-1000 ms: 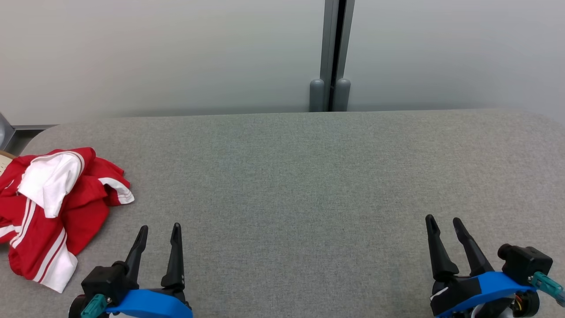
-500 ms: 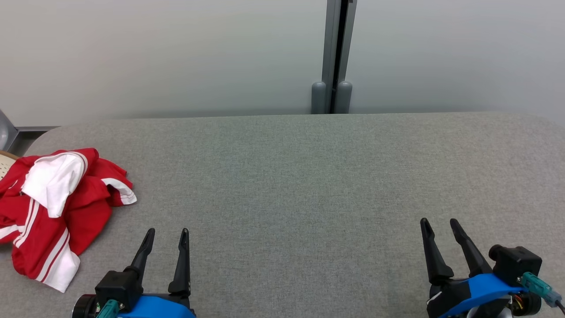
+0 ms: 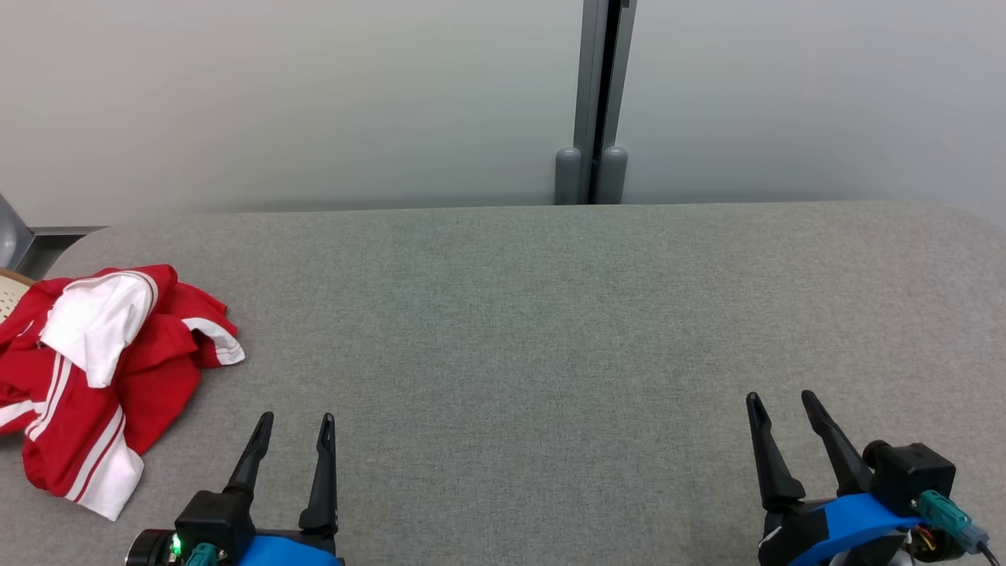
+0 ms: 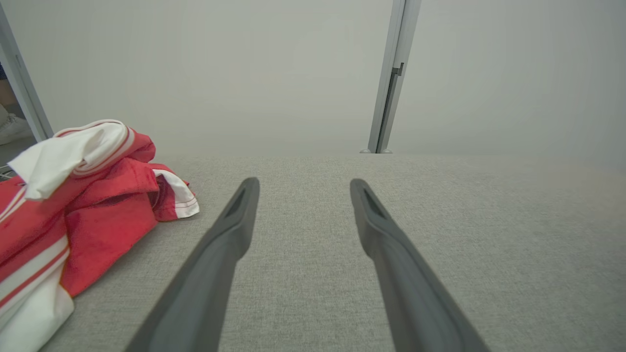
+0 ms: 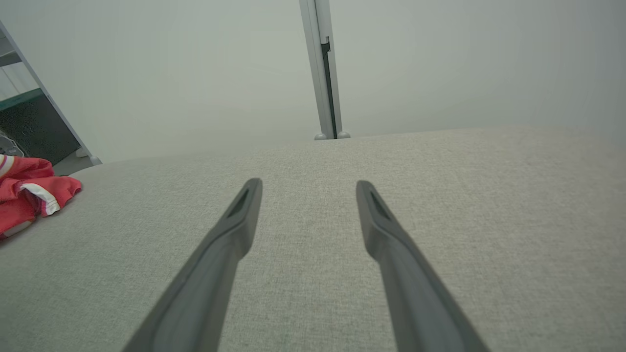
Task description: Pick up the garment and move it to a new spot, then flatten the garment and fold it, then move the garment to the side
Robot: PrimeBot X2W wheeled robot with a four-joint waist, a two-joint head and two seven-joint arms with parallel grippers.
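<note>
We locate the crumpled red-and-white fabric garment (image 3: 102, 377) on the grey upholstered table (image 3: 550, 314), at its left end. The black two-finger left gripper (image 3: 297, 417) sits near its right side, apart from it. The black two-finger right gripper (image 3: 780, 395) sits well apart, at the near right. The grey metal post (image 3: 601, 94) stands behind the table's far edge.

Left gripper (image 3: 297, 417): lower left of the head view, both dark fingers pointing up the frame, spread wide, empty. Right gripper (image 3: 780, 395): lower right, fingers leaning slightly toward the upper left, likewise spread and empty. Blue left wrist (image 3: 283, 552) and blue right wrist (image 3: 853, 515) sit at the bottom edge. Each wrist view confirms a wide gap between the fingertips.
</note>
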